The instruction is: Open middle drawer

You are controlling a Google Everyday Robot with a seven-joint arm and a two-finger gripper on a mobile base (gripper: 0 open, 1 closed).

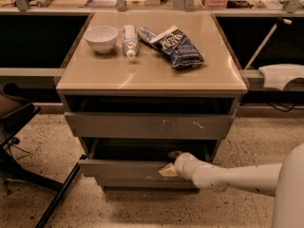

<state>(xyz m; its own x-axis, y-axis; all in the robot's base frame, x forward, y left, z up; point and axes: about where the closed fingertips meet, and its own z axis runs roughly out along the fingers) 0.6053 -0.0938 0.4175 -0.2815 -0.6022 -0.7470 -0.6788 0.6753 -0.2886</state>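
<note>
The middle drawer (123,170) is a wide grey handleless front with a tiny pale chip on its lower edge. It stands pulled out from the cabinet, with a dark gap behind its front. My gripper (169,163) reaches in from the right on a white arm. It sits at the drawer front's top edge, right of centre, with one finger (174,154) behind the front and one finger (166,171) before it, closed on the edge.
The upper drawer front (152,125), with pale scratches, also stands slightly out. The cabinet top (152,75) holds a white bowl (101,37), a tube (129,40) and a blue chip bag (178,45). A dark chair (19,127) stands on the left. A narrow bottom drawer front (142,186) shows below.
</note>
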